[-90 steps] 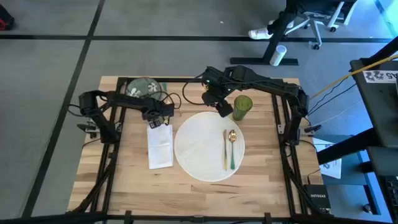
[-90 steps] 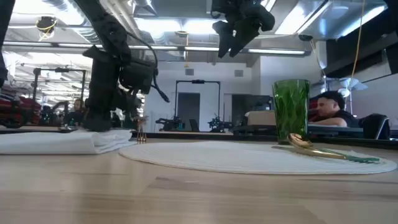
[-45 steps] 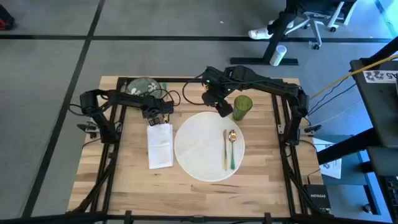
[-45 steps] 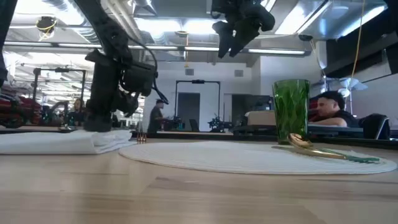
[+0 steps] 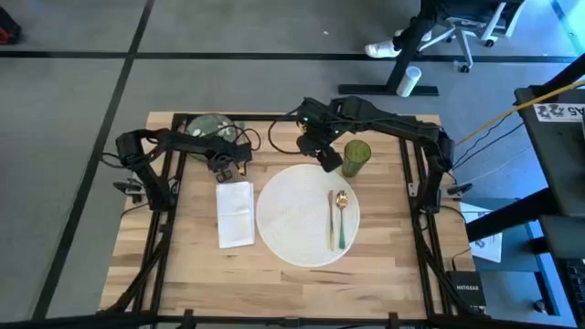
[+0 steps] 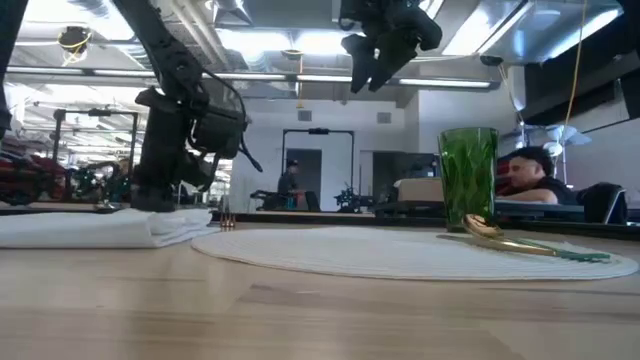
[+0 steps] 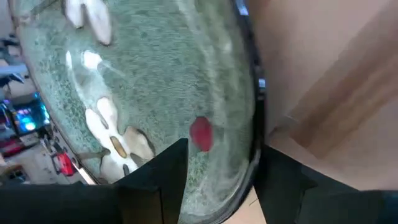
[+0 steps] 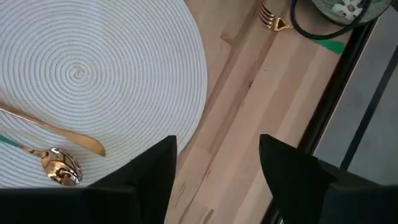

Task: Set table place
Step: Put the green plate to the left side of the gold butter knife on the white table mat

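Observation:
A round white woven placemat lies mid-table with a gold spoon (image 5: 341,217) and a gold knife (image 5: 331,219) on its right part. To its left lies a folded white napkin (image 5: 235,212), and a green tumbler (image 5: 356,155) stands at its far right. The green flowered dish (image 5: 208,128) rests at the far left, a gold fork (image 8: 272,17) beside it. My left gripper (image 7: 221,186) is open at the dish's near rim (image 7: 255,118), one finger over the bowl, one outside. My right gripper (image 5: 324,153) hangs open above the placemat's far edge. My left gripper has the dish's rim (image 7: 256,134) between its open fingers. One finger (image 7: 158,180) is over the inside and the other (image 7: 283,183) outside. Whether either finger touches the dish, I cannot tell.
Black frame bars (image 5: 169,183) run along the table's left and right sides. A black cable (image 8: 311,28) loops near the dish. Bare wood (image 5: 274,283) lies along the near edge. People and office chairs show in the room beyond.
My left gripper has moved slightly to the left at the green dish.

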Controlling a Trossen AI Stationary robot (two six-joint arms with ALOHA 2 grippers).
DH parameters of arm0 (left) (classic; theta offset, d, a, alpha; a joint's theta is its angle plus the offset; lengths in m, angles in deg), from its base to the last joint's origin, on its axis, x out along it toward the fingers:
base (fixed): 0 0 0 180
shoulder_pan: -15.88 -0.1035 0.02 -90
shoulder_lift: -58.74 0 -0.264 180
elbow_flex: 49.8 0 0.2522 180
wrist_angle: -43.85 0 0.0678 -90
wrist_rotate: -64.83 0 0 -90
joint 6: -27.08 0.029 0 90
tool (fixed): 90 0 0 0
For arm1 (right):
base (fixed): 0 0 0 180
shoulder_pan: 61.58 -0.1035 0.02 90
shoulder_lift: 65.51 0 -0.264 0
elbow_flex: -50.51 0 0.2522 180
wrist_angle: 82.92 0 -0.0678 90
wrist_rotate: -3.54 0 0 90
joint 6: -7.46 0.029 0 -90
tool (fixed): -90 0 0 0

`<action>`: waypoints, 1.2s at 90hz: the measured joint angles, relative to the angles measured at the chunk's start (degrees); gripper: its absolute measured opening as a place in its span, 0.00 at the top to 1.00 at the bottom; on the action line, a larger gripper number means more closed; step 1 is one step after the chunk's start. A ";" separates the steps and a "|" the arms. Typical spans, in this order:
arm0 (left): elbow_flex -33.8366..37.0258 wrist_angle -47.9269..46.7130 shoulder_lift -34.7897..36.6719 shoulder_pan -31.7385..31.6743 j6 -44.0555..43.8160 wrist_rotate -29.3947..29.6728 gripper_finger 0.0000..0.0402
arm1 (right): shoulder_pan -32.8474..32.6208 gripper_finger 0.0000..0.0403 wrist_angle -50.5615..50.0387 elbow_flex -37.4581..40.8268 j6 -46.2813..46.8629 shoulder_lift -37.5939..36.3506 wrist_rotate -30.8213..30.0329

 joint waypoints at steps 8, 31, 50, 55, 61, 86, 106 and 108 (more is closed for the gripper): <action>0.91 0.41 0.08 0.02 0.29 0.00 0.66 | 0.00 0.47 0.01 0.00 0.00 0.00 0.00; 1.58 -0.62 -0.02 0.30 2.57 1.35 0.91 | 0.00 0.47 0.01 0.00 0.00 0.00 0.00; 1.56 -2.01 -0.11 4.05 1.54 4.74 0.96 | 0.00 0.47 -0.01 0.00 -0.02 0.00 0.02; 1.17 -3.48 -0.09 5.19 0.30 4.33 0.96 | 0.00 0.47 0.01 0.00 -0.02 0.00 0.02; 0.82 -5.04 -0.09 6.78 -1.34 3.75 0.97 | 0.00 0.47 -0.01 0.00 -0.02 0.00 0.02; -2.13 -12.13 -0.03 14.90 -8.72 3.76 1.00 | 0.00 0.47 -0.19 -0.21 -0.01 0.00 -0.87; -4.18 -17.61 3.86 17.16 -13.87 2.67 1.00 | 0.00 0.47 -0.68 -2.31 -0.02 -0.02 -0.86; -4.39 -18.23 4.37 17.35 -14.31 2.56 1.00 | 0.00 0.47 -0.74 -2.58 -0.03 -0.02 -0.87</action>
